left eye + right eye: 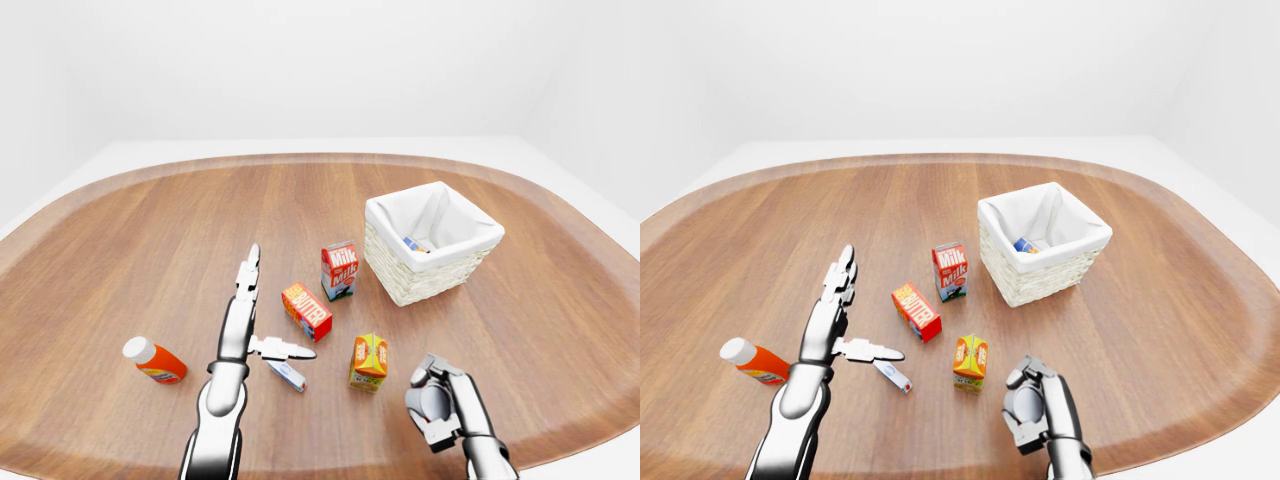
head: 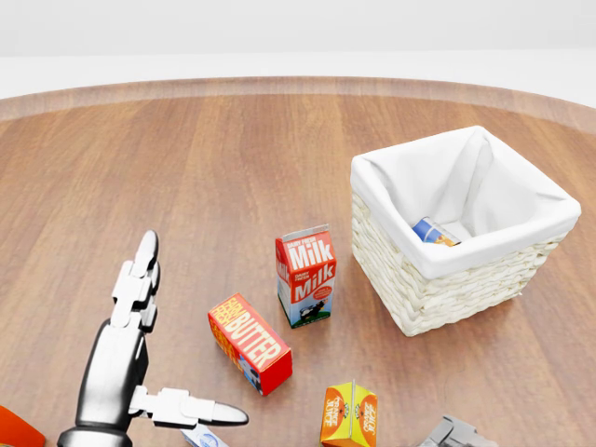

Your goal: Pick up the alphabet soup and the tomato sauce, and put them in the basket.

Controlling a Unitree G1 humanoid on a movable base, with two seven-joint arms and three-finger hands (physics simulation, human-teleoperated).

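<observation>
Left hand [image 1: 250,320]: fingers spread apart, holding nothing, left of butter box [image 2: 250,344].
Right hand [image 1: 437,400]: fingers curled together, empty, lower right of butter box.
Basket [image 2: 438,279]: upper right of butter box; a can [image 2: 434,232] inside.
Table [image 1: 120,250]: bare wood left of butter box.

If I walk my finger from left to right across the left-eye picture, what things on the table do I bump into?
Orange bottle with a white cap → the robot's left hand → butter box → milk carton → small orange juice carton → white-lined wicker basket.
</observation>
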